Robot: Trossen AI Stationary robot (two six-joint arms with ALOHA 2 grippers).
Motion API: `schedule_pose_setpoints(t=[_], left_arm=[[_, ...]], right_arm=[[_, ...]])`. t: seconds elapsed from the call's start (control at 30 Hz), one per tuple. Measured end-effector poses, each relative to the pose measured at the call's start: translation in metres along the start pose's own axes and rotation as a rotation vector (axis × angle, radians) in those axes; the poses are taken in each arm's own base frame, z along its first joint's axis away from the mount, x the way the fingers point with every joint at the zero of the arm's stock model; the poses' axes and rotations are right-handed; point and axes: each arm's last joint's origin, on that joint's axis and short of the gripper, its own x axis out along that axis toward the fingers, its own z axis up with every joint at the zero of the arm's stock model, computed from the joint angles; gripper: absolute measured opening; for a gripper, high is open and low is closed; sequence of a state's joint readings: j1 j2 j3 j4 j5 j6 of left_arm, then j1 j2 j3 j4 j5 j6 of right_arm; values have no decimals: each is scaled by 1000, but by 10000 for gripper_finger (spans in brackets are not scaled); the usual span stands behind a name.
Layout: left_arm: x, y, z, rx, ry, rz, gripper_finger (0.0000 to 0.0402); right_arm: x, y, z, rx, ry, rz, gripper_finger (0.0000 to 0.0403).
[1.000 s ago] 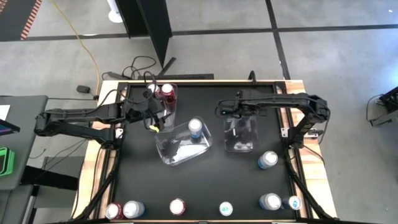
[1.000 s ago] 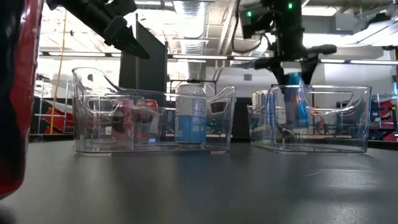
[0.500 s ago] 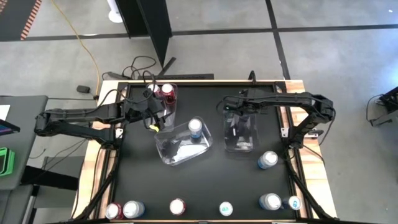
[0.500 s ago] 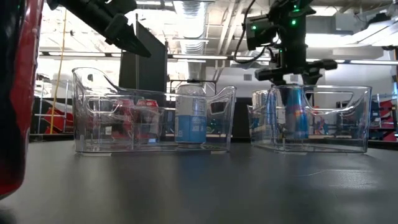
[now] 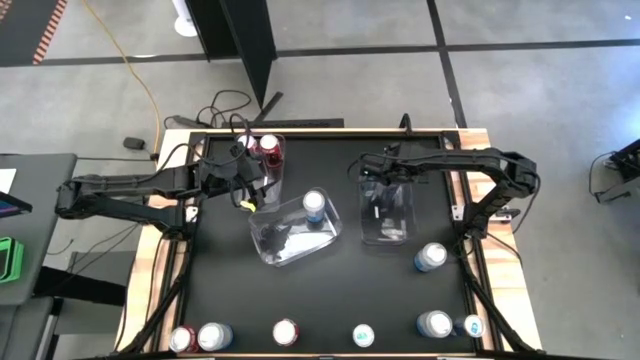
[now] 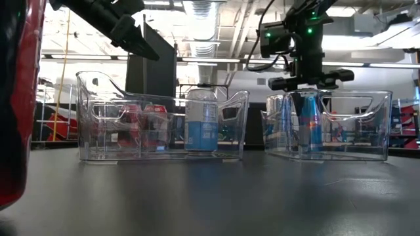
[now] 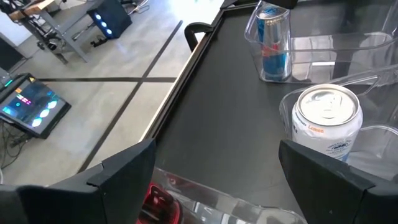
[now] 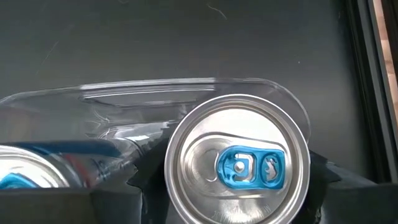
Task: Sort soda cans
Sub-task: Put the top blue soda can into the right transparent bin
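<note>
Soda cans: two slim blue cans stand in the right bin [image 5: 388,214], one [image 6: 313,124] grasped by the right pincer [image 6: 310,84]. One silver-blue can [image 5: 314,205] occupies the middle bin [image 5: 285,243]; seven cans sit on the surface [image 5: 400,290] outside the bins. Left pincer [image 5: 246,180], beside the middle bin, is released.

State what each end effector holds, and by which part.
The right end effector grips a slim blue can just below its top, inside the right bin. The left end effector is open, holding nothing.

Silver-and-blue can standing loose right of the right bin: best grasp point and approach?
Grip the silver-and-blue can around its side wall just below the silver lid, coming straight down from above. It stands upright with open table around it, so the round body suits opposing fingers; the right gripper is nearest.
</note>
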State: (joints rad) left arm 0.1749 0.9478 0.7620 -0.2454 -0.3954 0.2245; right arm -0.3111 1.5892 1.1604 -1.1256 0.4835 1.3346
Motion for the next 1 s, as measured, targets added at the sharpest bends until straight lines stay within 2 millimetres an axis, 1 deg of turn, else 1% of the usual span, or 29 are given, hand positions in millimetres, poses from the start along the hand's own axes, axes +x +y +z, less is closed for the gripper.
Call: schedule_pose_setpoints(t=[0.4,0.7,0.8,1.0], left_arm=[[0,0,0,1,3,-1,335],[0,0,-1,2,6,-1,335],[0,0,-1,3,8,-2,335],[0,0,-1,4,9,-2,335]], right_arm=[[0,1,-2,-2,-1,6,273],[-1,0,-3,-8,-9,3,317],[-4,-1,-3,-11,-11,13,333],[-17,-4,2,-10,-36,24,360]])
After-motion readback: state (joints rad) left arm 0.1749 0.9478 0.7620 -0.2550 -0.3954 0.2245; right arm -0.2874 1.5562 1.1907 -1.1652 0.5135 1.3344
